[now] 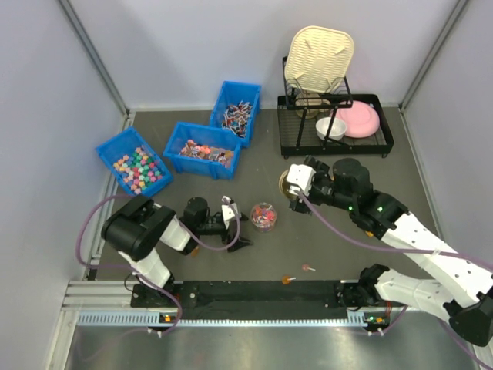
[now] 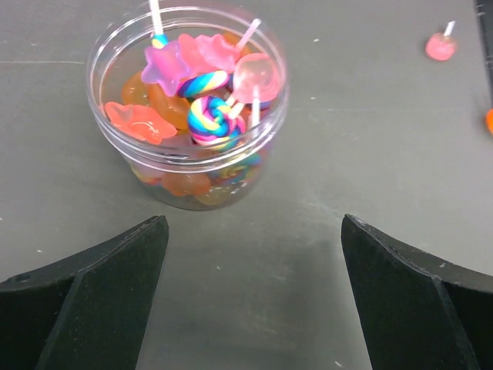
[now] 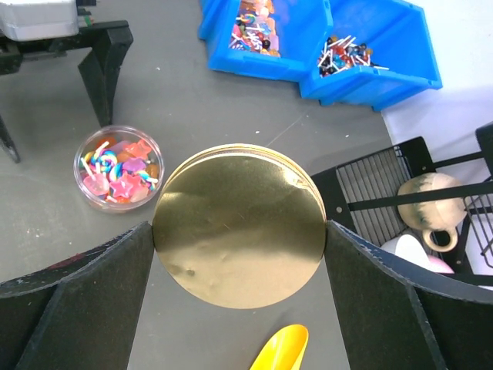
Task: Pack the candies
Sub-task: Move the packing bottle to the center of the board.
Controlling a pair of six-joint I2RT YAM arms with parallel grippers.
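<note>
Clear plastic jar sits upright on the surface, no cap on. The candies fill it close to the rim, with a few sticks poking above. Two strays lie on the surface near the front rail. More sweets in the middle blue bin.

Left claw: fully spread, holding nothing, jar just ahead of the tips and not touching.

Right claw: wide, fingers against both edges of the gold lid. It's clamped and held up off the surface. Lid is well right of the jar. Yellow scoop on the surface, well right of the lid and nearer the front.
</note>
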